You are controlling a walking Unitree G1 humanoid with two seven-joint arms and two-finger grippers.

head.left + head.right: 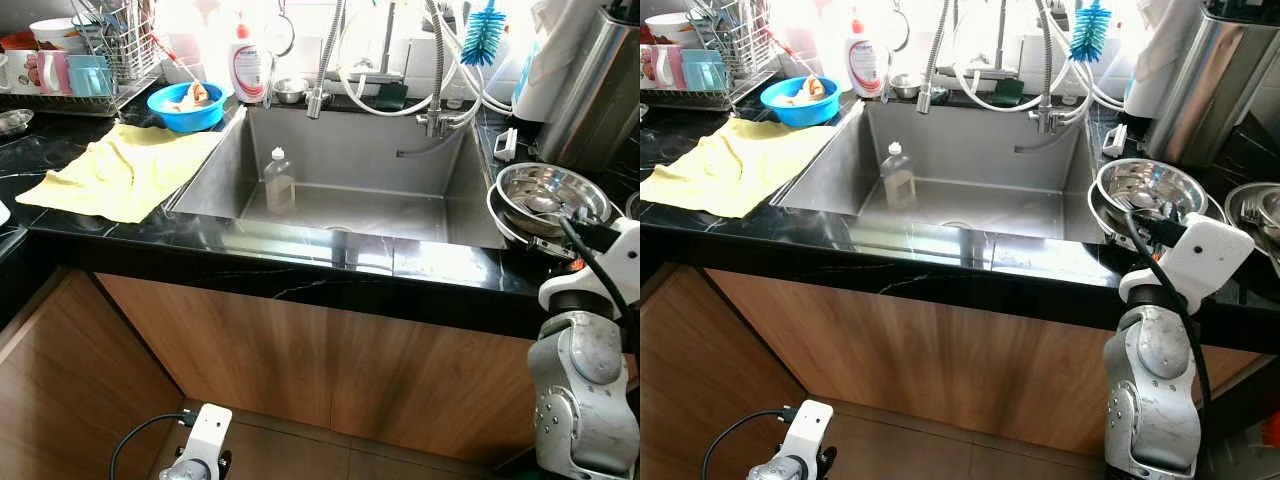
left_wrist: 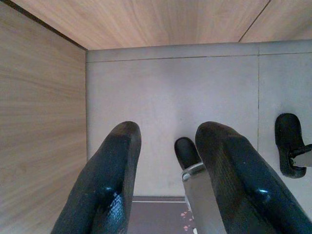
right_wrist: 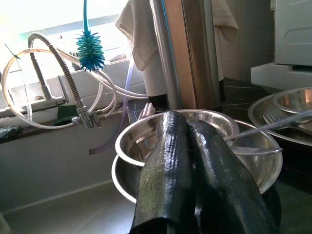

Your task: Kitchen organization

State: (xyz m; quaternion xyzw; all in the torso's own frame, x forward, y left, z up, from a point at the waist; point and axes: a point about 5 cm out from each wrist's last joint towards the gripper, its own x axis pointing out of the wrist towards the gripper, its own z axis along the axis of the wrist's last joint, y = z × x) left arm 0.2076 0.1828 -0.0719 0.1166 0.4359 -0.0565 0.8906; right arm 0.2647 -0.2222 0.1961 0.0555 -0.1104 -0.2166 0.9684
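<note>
Robot stands facing the sink (image 1: 210, 185), black counter (image 1: 60, 220) on both sides.

Right gripper (image 3: 195, 146): raised at counter height, fingers pressed together with nothing between them. The wrist view puts the stacked steel bowls (image 3: 146, 146) directly ahead of the tips, rim very near or touching (cannot tell which). The head view shows the same bowls (image 1: 1145, 190) on the counter just right of the sink, right wrist close in front of them.

Left gripper (image 2: 165, 161): hangs low by the wooden cabinet door, aimed at the floor, fingers a moderate gap apart, empty. Idle.

Key relation: bowls lie straight forward of the right jaws, on the robot's right; they are round, so no long axis to line up with. Right arm is far nearer. Judgement: the fingers would need to part before they could take a rim.

Other candidates: clear bottle (image 1: 279, 180) upright in the sink basin, nearer the left wall; yellow cloth (image 1: 120, 170) spread on the left counter; blue bowl (image 1: 185, 105) behind it; dish rack (image 1: 100, 50) at far left.

Writing: the white dish-soap bottle (image 1: 248, 65) carries a red label, text too small to read.
</note>
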